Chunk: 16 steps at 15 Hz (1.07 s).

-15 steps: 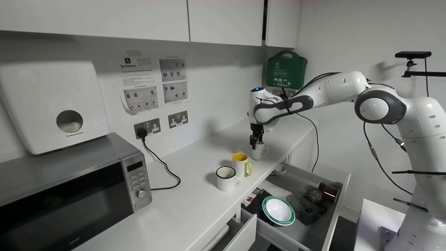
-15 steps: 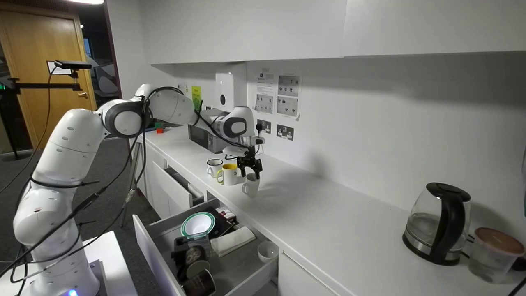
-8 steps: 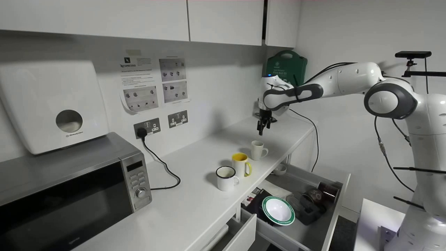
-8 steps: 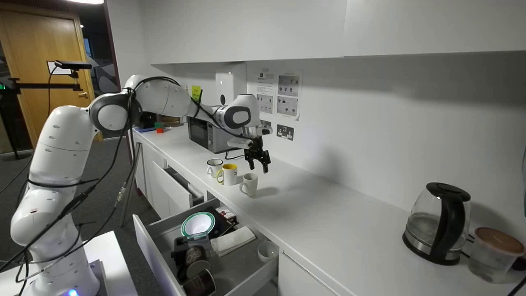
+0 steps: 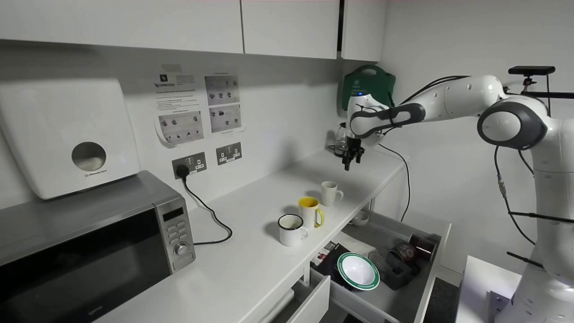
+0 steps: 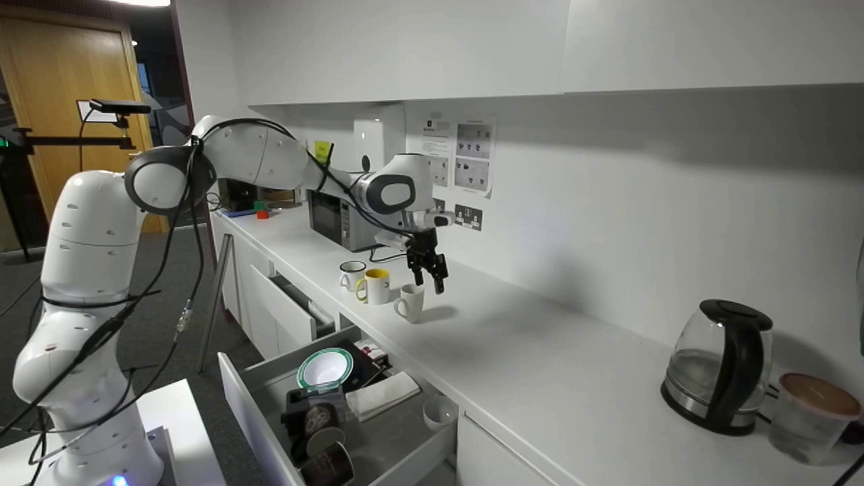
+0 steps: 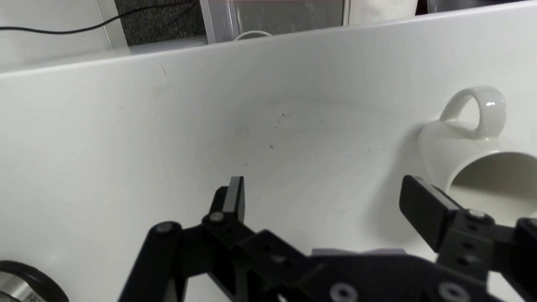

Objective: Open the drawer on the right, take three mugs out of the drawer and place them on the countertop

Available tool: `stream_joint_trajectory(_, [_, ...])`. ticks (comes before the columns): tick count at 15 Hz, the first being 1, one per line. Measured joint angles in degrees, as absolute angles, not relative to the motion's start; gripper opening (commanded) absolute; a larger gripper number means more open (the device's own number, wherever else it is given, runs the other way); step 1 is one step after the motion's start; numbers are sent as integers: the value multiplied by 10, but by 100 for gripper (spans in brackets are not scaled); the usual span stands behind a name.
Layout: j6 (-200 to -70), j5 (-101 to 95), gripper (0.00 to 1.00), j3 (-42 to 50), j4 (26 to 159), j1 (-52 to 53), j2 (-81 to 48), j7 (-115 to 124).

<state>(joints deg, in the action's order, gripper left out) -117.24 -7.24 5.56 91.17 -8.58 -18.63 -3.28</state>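
Black-rimmed mug (image 5: 291, 236): white
Yellow-handled mug (image 5: 308, 218): white, yellow inside
Plain mug (image 5: 328, 195): off-white
Counter (image 5: 251, 264): white
Drawer (image 6: 381, 440): grey, white front

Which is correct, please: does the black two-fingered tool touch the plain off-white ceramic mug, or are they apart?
Apart. In an exterior view, the smooth white countertop shows between the tool and the mug.

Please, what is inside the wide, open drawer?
The drawer holds a green-rimmed dish, two dark cylindrical items, a flat white item and a round white vessel, among others. Anything beneath them is covered.
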Motion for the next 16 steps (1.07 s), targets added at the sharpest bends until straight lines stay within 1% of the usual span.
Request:
stream_joint_trajectory(3, [-1202,-72,100,62,972,-85,-155,30])
stream_joint_trajectory(7, [-1275,-73,100,65,1086,-84,-95,81])
stream_joint_trajectory(13, [-1427,-93,100,86,1266,-85,-7,84])
stream_joint_trajectory(16, [-1488,-106,100,97,1335,-91,18,64])
